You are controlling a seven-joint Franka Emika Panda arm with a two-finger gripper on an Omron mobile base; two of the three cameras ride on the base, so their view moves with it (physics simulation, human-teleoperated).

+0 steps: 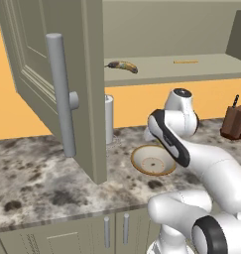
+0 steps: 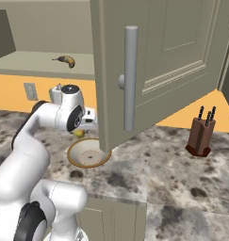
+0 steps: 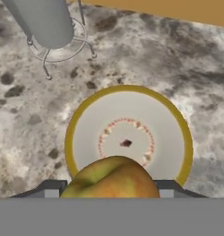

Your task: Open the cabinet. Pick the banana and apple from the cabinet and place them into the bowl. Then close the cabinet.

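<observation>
The cabinet stands open, its left door [image 1: 52, 74] and right door [image 2: 153, 61] swung out over the counter. The banana [image 1: 123, 65] [image 2: 65, 60] lies on the cabinet shelf. The bowl [image 1: 137, 154] [image 2: 73, 157] sits on the marble counter under the shelf, and its cream inside [image 3: 85, 129] holds nothing. My gripper [image 3: 111, 189] [image 2: 80, 131] hangs just above the bowl's near rim, shut on the apple [image 3: 111, 177] [image 2: 78, 133]. In the hand view the yellow-orange fruit covers the bowl's near edge.
A paper towel holder [image 1: 108, 119] [image 3: 46, 23] stands just behind the bowl. A knife block [image 1: 234, 121] [image 2: 200, 134] is at the right of the counter. Both open doors overhang the counter on either side of the arm. Low cabinets with short handles [image 1: 107, 230] run below.
</observation>
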